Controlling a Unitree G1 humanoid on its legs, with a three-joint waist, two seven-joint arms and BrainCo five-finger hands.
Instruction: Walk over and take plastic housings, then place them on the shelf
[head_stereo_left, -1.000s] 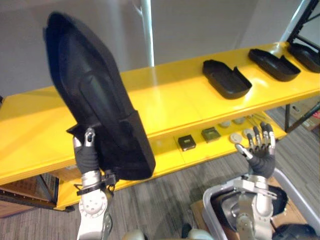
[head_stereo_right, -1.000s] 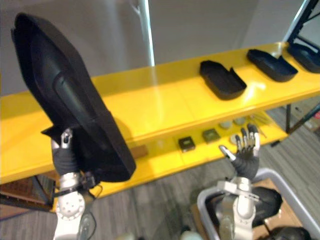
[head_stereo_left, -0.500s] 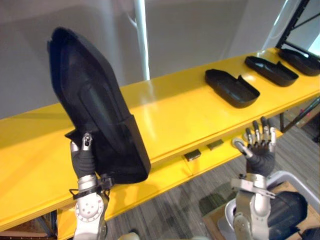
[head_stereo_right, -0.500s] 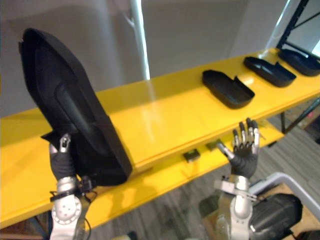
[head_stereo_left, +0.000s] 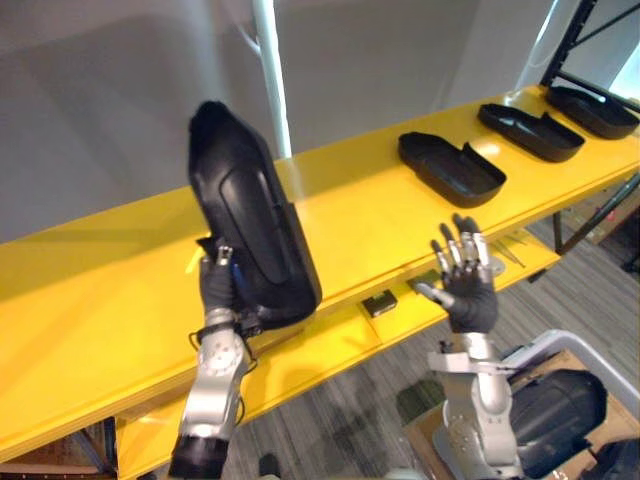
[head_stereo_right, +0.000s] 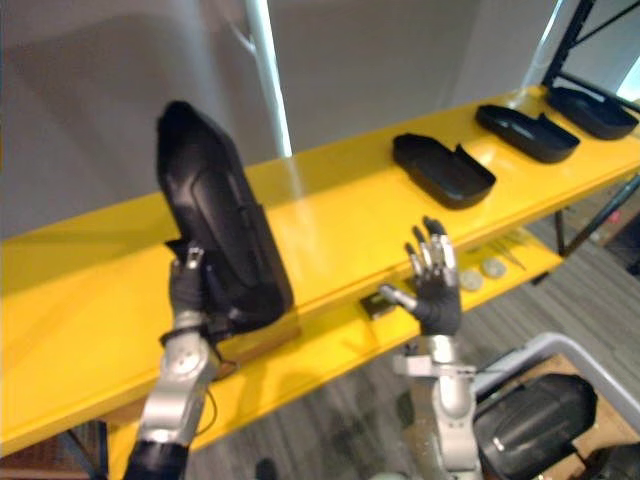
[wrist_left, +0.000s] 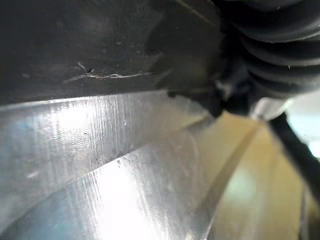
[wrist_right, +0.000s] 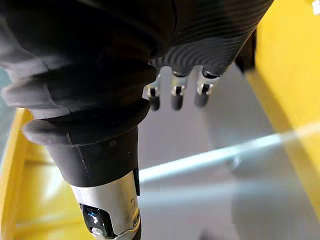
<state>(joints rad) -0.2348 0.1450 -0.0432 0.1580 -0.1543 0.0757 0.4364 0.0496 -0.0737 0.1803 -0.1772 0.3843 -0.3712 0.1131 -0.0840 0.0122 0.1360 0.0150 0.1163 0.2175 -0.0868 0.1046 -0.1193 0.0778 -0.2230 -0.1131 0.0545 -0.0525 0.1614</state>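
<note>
A long black plastic housing (head_stereo_left: 250, 220) stands tilted over the yellow shelf (head_stereo_left: 340, 215), its lower end gripped by my left hand (head_stereo_left: 217, 288), whose fingers curl round it. The housing's dark surface (wrist_left: 90, 40) shows close up in the left wrist view. My right hand (head_stereo_left: 463, 287) is raised in front of the shelf's edge, fingers straight and spread, holding nothing; its fingertips (wrist_right: 172, 102) show in the right wrist view. Three more black housings lie on the shelf to the right: one (head_stereo_left: 450, 168), a second (head_stereo_left: 530, 130) and a third (head_stereo_left: 590, 108).
A lower yellow shelf (head_stereo_left: 330, 345) carries small dark and round parts (head_stereo_left: 380, 303). A grey bin (head_stereo_left: 560, 400) with black housings stands on the floor at the lower right. A white post (head_stereo_left: 268, 70) and a black rack upright (head_stereo_left: 570, 45) rise behind the shelf.
My left hand has carried the housing forward and to the right, over the shelf. My right hand has moved left and up toward the shelf edge. The camera has shifted closer.
</note>
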